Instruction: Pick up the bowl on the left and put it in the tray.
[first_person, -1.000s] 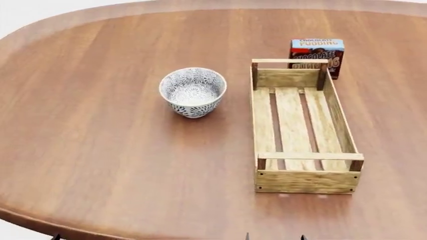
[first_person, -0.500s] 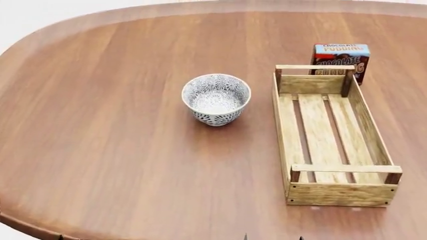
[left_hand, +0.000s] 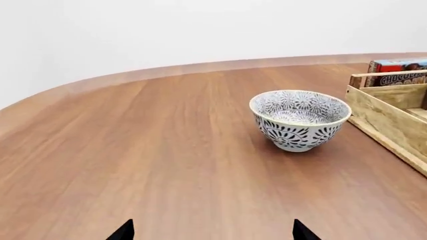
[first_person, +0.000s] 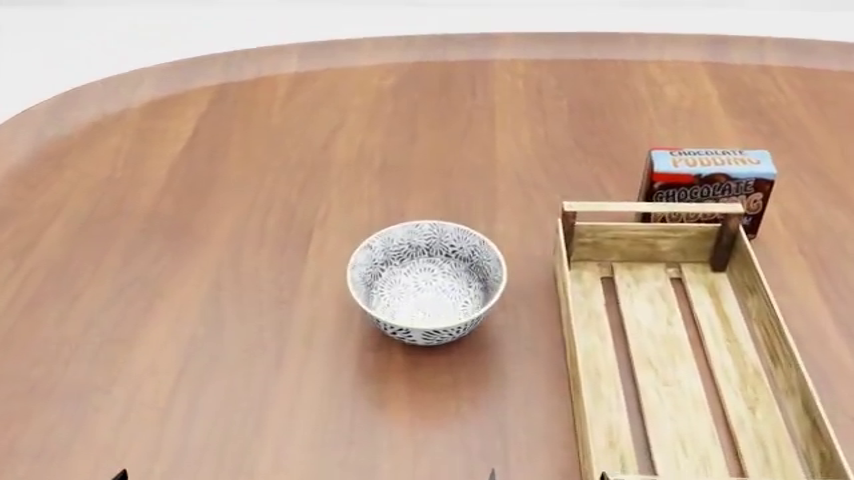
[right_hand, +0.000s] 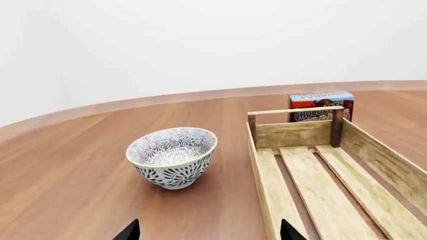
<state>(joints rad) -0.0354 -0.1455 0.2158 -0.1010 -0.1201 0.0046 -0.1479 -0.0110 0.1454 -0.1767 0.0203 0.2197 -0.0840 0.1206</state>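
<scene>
The bowl, white with a grey-blue floral pattern, stands upright on the wooden table, left of the tray, a long light-wood slatted crate. A small gap separates them. The left wrist view shows the bowl ahead and off to one side of my left gripper, which is open with nothing between its fingers. My right gripper is also open and empty. It is short of both the bowl and the tray. Only the dark tips of each gripper show.
A chocolate pudding box stands upright just behind the tray's far end. The round table's edge curves along the far left. Bare wood lies to the bowl's left and in front of it.
The head view has shifted: bowl, tray and box now sit lower in the picture, and the tray's near end is cut off. They keep the same places relative to each other.
</scene>
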